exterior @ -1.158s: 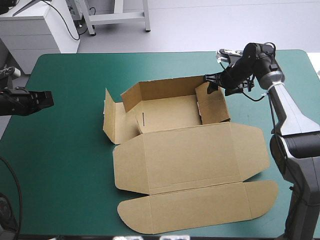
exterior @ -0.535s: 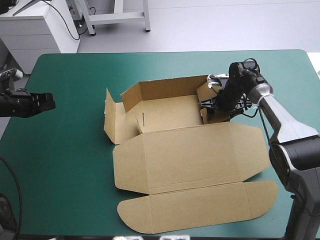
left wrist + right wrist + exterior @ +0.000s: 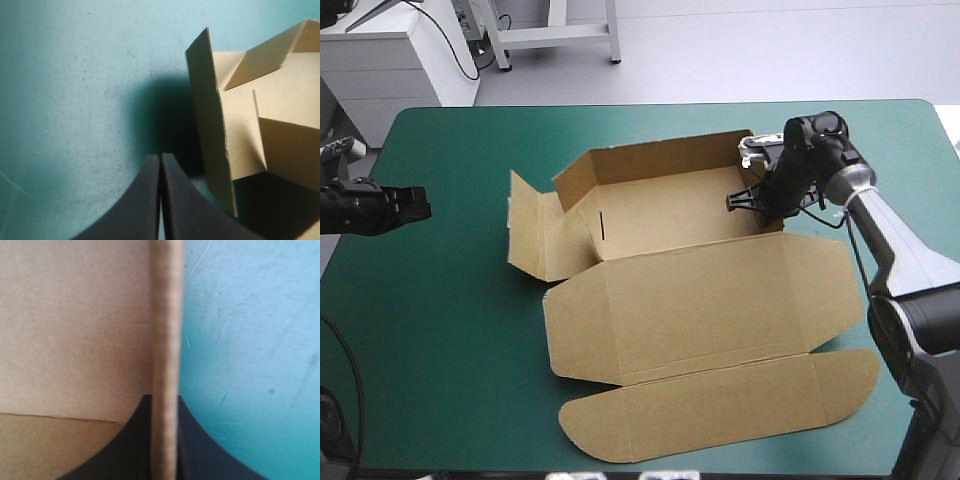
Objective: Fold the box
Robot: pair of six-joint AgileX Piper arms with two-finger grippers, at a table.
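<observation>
Right wrist view, black fingers (image 3: 132, 445) pinching brown box (image 3: 75, 330) edge

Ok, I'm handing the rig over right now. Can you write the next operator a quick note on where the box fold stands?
The left hand is shut and empty, over the teal-green cover near its left edge, apart from the box.
The right hand is shut on the box, pinching the edge of the right side wall.
Done: back wall raised; left side flap standing, splayed outward.
Left: both sides probably need tucking; the lid and its rounded flap lie flat on the near side.
</observation>
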